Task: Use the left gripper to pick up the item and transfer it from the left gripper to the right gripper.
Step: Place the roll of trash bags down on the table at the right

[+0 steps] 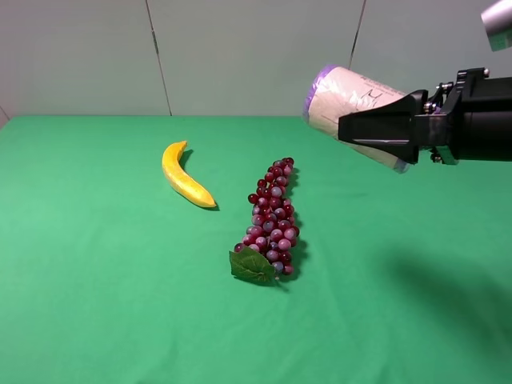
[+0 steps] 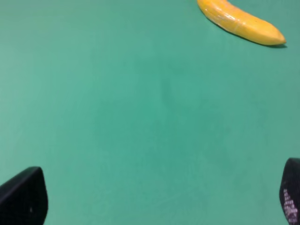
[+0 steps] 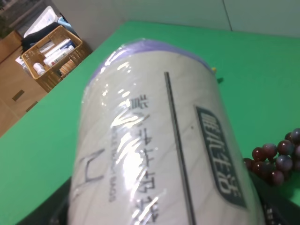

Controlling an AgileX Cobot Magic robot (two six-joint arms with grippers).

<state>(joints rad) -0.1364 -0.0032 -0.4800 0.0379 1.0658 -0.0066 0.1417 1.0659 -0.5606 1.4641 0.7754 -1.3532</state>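
The item (image 1: 344,100), a cream-labelled roll with purple ends, hangs in the air at the upper right, held by my right gripper (image 1: 376,130), whose black tapered fingers are shut on it. In the right wrist view the roll (image 3: 159,150) fills the frame, its label with dark print facing the camera. My left gripper (image 2: 154,197) is out of the exterior view. Its wrist view shows two black fingertips (image 2: 23,197) wide apart over bare green cloth, holding nothing.
A yellow banana (image 1: 186,176) lies left of centre on the green table (image 1: 96,280), also in the left wrist view (image 2: 239,21). A bunch of red grapes (image 1: 272,220) with a green leaf lies mid-table. A wicker basket (image 3: 51,54) stands off the table.
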